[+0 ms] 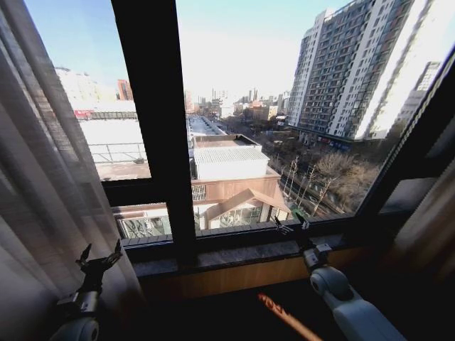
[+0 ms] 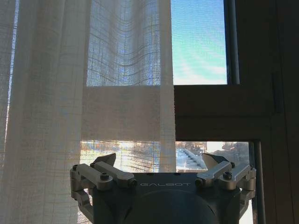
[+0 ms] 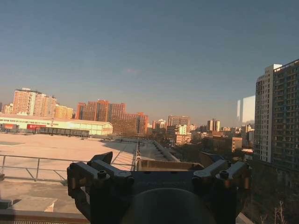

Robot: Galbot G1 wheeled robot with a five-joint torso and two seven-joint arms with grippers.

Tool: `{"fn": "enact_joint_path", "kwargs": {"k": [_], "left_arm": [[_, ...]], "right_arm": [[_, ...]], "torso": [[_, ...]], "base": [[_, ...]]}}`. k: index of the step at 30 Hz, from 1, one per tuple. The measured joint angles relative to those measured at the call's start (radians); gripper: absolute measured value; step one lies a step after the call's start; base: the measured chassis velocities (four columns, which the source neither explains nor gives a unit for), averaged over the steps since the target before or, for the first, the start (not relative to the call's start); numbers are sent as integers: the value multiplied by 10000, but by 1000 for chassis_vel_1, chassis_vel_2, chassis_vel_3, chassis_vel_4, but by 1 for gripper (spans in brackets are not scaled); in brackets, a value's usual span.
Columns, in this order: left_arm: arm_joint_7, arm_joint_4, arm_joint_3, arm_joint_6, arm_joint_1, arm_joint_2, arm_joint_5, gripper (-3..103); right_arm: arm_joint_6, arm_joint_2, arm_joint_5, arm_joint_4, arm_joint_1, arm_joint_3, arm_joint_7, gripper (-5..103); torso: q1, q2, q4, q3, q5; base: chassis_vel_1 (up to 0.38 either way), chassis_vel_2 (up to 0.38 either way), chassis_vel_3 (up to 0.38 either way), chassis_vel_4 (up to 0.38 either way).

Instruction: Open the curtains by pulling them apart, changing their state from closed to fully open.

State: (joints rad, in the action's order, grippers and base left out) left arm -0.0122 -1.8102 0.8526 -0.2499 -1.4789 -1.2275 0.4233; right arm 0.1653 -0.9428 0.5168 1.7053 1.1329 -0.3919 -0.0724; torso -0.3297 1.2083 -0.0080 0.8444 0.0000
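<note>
The curtains occupy the left edge of the head view as a gathered panel of sheer cream fabric falling in narrow vertical pleats; the outside scene shows faintly through the weave. In the left wrist view the same fabric covers the left half of the frame, its loose woven grid visible against the sky, with a straight hemmed edge ending beside the dark window frame. The left gripper, at lower left of the head view, hangs just beside the fabric with its metal fingers spread wide and nothing between them. The right gripper, at lower centre-right above the stone windowsill, likewise stands spread and empty before bare glass.
</note>
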Motion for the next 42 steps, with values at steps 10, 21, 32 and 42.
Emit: {"fn": "enact_joint_path", "kwargs": {"k": [10, 21, 32, 42], "left_arm": [[0, 0, 0, 0, 0, 0, 0, 100], [0, 0, 0, 0, 0, 0, 0, 100], [0, 0, 0, 1, 0, 0, 0, 100], [0, 0, 0, 0, 0, 0, 0, 100]], "right_arm": [[0, 0, 0, 0, 0, 0, 0, 100], [0, 0, 0, 0, 0, 0, 0, 100], [0, 0, 0, 0, 0, 0, 0, 100], [0, 0, 0, 0, 0, 0, 0, 100]], "torso": [[0, 0, 0, 0, 0], [0, 0, 0, 0, 0], [0, 0, 0, 0, -1], [0, 0, 0, 0, 0]], "base": [[0, 0, 0, 0], [0, 0, 0, 0], [0, 0, 0, 0], [0, 0, 0, 0]]}}
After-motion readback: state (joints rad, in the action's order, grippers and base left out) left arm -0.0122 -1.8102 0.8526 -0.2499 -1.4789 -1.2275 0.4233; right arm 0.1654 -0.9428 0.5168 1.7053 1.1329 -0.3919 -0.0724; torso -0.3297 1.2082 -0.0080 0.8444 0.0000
